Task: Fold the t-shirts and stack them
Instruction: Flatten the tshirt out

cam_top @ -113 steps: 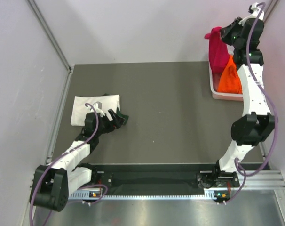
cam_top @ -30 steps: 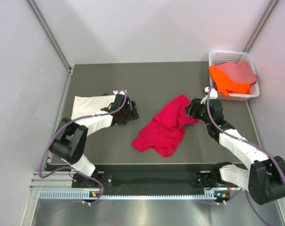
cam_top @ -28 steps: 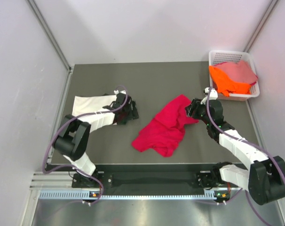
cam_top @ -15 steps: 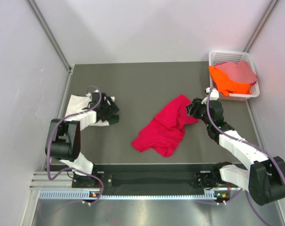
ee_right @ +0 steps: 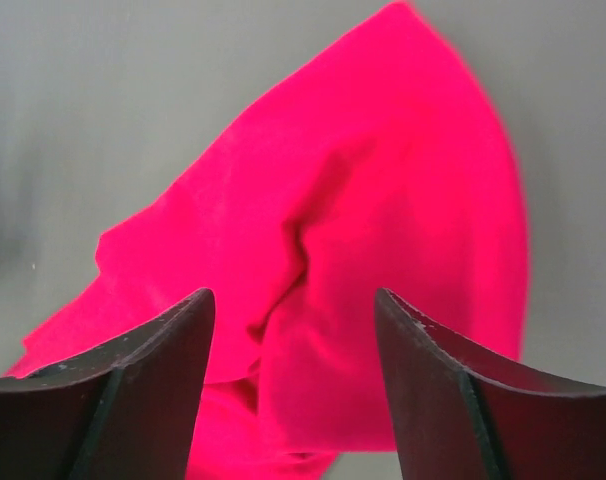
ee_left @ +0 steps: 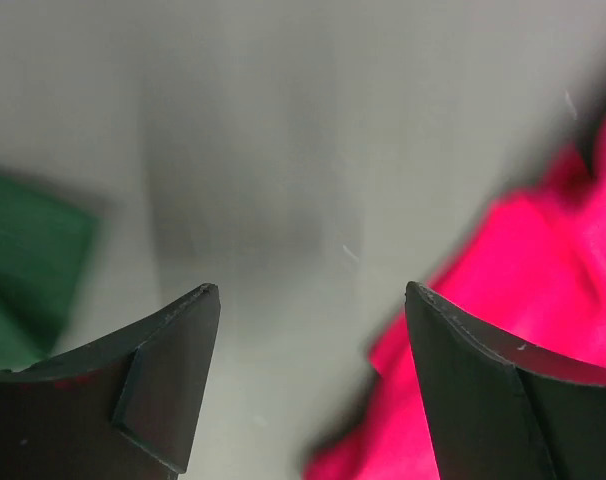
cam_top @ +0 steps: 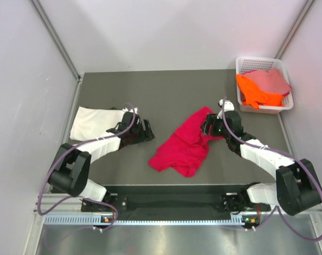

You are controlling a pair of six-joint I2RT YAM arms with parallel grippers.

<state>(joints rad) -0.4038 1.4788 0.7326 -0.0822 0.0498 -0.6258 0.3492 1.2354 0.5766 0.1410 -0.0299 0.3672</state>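
A crimson-red t-shirt lies crumpled in the middle of the table. My right gripper hangs over its upper right part; in the right wrist view the open gripper has the red t-shirt below and between its fingers, gripping nothing. A cream-white t-shirt lies folded at the left. My left gripper is between it and the red one, open over bare table, with the red t-shirt's edge to its right.
A white lattice basket stands at the back right corner, with an orange t-shirt and a dusty pink t-shirt in it. A dark green patch shows at the left of the left wrist view. Walls close in both sides.
The red t-shirt went from hanging over the basket to lying mid-table. My left gripper swung right, off the cream t-shirt. My right gripper shifted left over the red one and opened wider.
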